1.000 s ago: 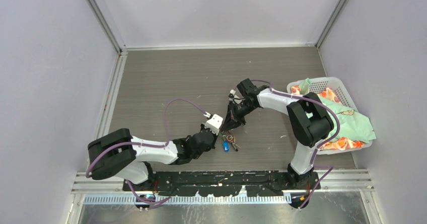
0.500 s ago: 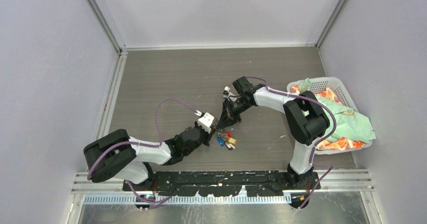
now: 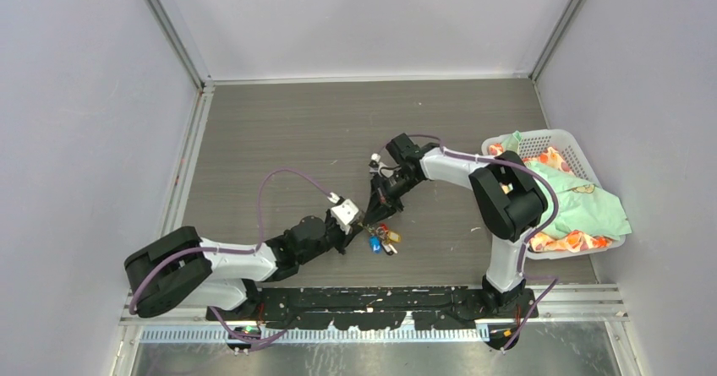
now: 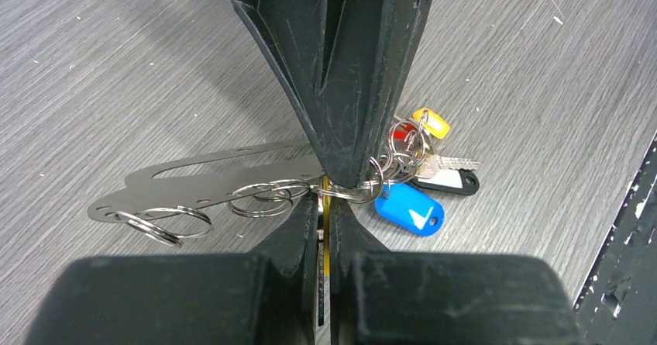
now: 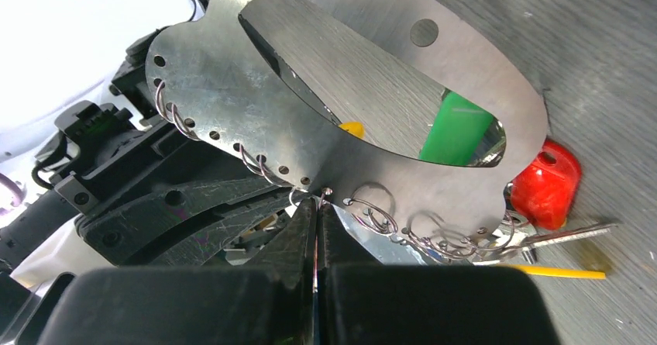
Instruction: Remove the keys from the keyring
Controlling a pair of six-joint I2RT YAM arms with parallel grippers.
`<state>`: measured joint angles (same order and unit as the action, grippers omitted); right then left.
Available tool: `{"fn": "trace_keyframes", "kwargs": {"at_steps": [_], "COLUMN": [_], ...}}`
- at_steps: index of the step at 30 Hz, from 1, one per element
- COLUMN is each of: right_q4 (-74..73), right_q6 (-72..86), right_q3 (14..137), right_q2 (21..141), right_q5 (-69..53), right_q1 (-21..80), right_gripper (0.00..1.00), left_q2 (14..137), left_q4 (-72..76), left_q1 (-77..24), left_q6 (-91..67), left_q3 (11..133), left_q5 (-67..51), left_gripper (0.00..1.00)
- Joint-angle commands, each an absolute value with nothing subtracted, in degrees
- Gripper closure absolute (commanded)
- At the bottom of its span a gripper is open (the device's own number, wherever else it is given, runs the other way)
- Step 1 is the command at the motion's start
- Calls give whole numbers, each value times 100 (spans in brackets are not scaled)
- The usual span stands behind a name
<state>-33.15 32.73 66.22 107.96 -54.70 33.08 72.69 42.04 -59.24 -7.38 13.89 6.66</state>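
Right now the R gripper [image 5: 318,208] is pressing its fingers together on the keyring [image 5: 310,89], tips meeting at its hole-lined, toothed edge. The L gripper [image 4: 325,202] is holding its fingers at a thin slit, w/ a yellow sliver showing in the gap; can't tell what it's pinching. The keyring is showing as 1 flat silvery plate w/ 1 big oval cutout, sitting between the 2 grippers at centre-front of the grey wood-grain table [image 3: 279,131]. The keys [image 3: 382,237] are bunching just beside it, hanging on split rings [image 4: 259,198]. L wrist cam is showing 4 heads: 1 blue tag [image 4: 409,209], 1 yellow head [image 4: 431,122], 1 red head [image 4: 401,134], 1 black tag [image 4: 453,181]. R wrist cam is showing 1 green head [image 5: 457,128] through the cutout, unseen from L wrist. Only the top cam is showing 1 white basket [image 3: 550,137] of cloths [image 3: 583,207], well apart at R.
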Motion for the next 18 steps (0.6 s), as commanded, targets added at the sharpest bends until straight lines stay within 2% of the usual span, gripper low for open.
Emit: {"fn": "trace_keyframes", "kwargs": {"at_steps": [1,4,11,18], "right_q4": [-3194,-3322,-3601,-4101], "right_q6": [3044,2872,2576,2195], "right_q3": [6851,6801,6714,7026], "right_q2": [10791,10777,10665,10902], "right_q5": [-5741,-5783,-5737,-5448], "right_q1": [3556,3664,3735,3906], "right_gripper": [99,99,99,99], "left_q2": [7011,6937,6604,6598], "left_q4": [4565,4472,3176,3316], "left_q1": [-5997,-6003,-5994,-6003], "left_q6": [-658,-659,-843,-947], "left_q3": [1593,1631,1848,1767], "left_q5": [420,604,2041,1151], "left_gripper": [100,100,100,100]}}
